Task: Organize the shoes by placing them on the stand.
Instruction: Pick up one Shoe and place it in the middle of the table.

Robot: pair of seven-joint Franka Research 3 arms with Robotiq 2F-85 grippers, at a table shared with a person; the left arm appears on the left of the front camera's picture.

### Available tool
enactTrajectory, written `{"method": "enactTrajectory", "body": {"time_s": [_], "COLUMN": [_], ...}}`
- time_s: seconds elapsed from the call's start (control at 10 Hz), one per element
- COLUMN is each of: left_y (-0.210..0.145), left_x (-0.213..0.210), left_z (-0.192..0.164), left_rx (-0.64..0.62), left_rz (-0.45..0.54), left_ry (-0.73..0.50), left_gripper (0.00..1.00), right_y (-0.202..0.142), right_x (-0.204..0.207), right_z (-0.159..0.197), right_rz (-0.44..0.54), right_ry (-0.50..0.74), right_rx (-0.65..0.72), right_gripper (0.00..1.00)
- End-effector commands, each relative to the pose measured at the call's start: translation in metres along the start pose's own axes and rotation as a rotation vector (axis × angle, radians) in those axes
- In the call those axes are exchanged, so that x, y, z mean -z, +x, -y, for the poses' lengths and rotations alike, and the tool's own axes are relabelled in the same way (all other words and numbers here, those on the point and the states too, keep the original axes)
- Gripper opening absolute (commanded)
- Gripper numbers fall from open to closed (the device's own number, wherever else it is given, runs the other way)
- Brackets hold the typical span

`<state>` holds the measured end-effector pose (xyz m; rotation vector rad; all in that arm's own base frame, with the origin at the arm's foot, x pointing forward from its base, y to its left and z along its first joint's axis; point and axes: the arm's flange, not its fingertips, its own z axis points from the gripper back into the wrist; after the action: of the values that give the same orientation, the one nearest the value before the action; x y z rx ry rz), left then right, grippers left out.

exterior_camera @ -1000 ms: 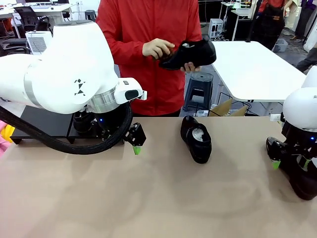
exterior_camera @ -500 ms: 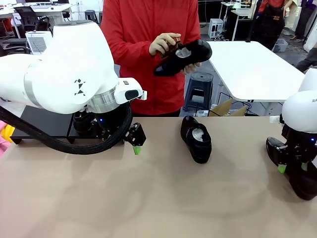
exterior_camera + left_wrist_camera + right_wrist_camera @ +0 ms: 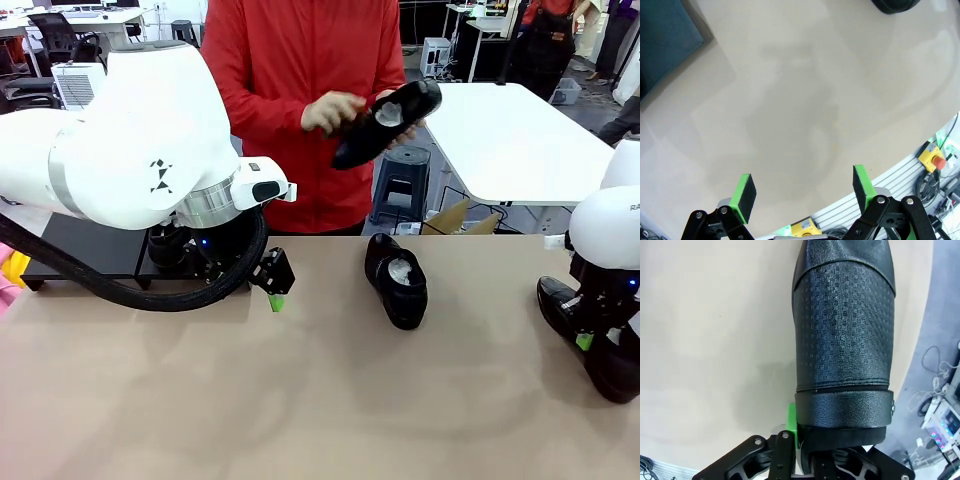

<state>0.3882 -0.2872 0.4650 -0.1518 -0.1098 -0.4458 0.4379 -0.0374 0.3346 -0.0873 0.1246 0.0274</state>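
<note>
Change: my right jaws went from spread wide to pressed in on the middle of the textured black dress shoe (image 3: 842,340). A second ago they straddled it. Now one green pad (image 3: 792,425) sits flat against the side of the opening; the other finger is hidden behind the leather. The shoe is still sole-down on the counter (image 3: 320,400), toe pointing away from these jaws, not lifted. I read this as the grasp just made, so lift and carry come next.

My left jaws are unchanged: spread, pads (image 3: 746,192) apart over bare counter, holding nothing. The stand (image 3: 85,245) lies just beyond them on the far side and well apart from my right jaws, right across the counter. My left arm hides much of its top, so I cannot tell what is on it.

The second dress shoe (image 3: 397,280) lies between my two sets of jaws, white stuffing up, and has not moved. The person's hands (image 3: 330,112) have tipped a third shoe (image 3: 390,120) more steeply, up in the air beyond the middle one.

My guess: the first placement is only starting. The carry is long, and with a mid-shoe pinch the toe may droop.
</note>
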Motion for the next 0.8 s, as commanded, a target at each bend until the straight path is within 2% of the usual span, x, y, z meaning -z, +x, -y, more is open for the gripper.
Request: {"method": "enactTrajectory", "body": {"time_s": [0.0,0.3,0.5,0.7], "left_y": [0.000,0.000,0.000,0.000], "left_x": [-0.003,-0.003,-0.003,-0.003], "left_z": [-0.002,-0.002,-0.002,-0.002], "left_rx": [0.000,0.000,0.000,0.000], "left_rz": [-0.006,-0.006,-0.006,-0.006], "left_ry": [0.012,0.012,0.012,0.012], "left_gripper": [1.00,1.00,1.00,1.00], "right_y": [0.002,-0.009,-0.030,-0.067], "right_x": [0.009,-0.006,-0.042,-0.082], "right_z": [0.005,0.002,-0.004,-0.031], "right_rz": [0.008,0.017,0.089,0.170], "right_ry": [-0.021,0.016,0.057,0.083], "right_rx": [0.000,0.025,0.073,0.107], "right_gripper": [0.00,0.00,0.00,0.00]}}
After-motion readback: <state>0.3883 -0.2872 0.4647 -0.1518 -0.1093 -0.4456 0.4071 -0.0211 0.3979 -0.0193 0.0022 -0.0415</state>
